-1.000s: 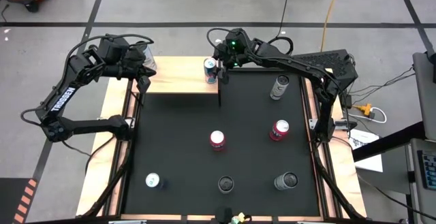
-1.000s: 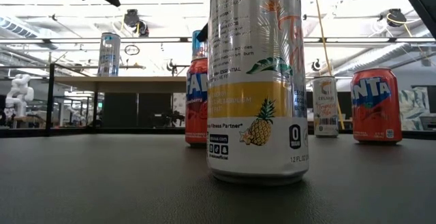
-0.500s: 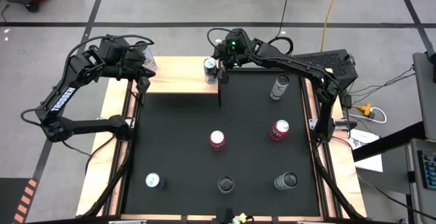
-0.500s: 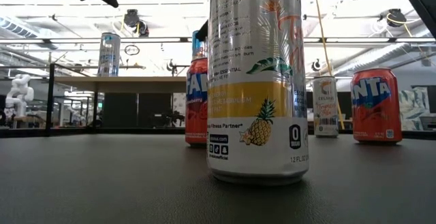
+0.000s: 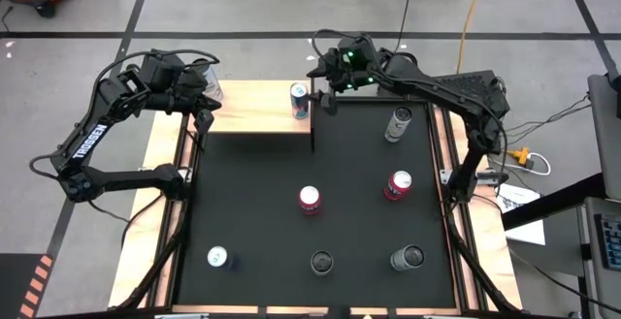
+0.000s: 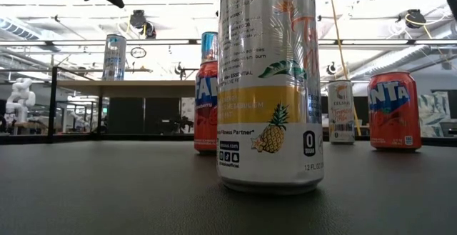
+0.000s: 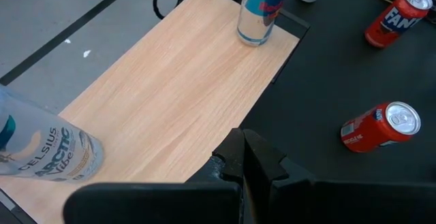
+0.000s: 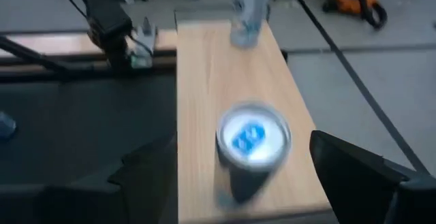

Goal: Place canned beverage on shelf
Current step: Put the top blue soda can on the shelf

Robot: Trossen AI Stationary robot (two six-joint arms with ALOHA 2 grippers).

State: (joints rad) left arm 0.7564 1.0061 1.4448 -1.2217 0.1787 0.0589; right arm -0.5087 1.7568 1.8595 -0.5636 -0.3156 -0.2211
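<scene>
Presently on the shelf (image 5: 254,108): two cans. One blue can (image 5: 300,99) stands upright at the shelf's end nearest the mat; one pale can (image 7: 41,150) stands at the far end, just beside my left gripper (image 5: 205,117).

Right gripper (image 5: 328,94): wide, holding nothing, hovering beside and above the blue can, not touching it. I judge that can as placed.

Left gripper: shut, empty, waiting over the shelf's near edge.

Left on the tabletop (image 5: 252,203), all upright:
- silver can (image 5: 398,123), near the right arm
- red can (image 5: 399,185), mid-mat
- second red can (image 5: 310,199), centre
- white-topped can (image 5: 217,257), front left
- two dark-topped cans (image 5: 321,262) and (image 5: 408,257), front

Judgement: two shelved, six to go; shelf room between the two remains.
</scene>
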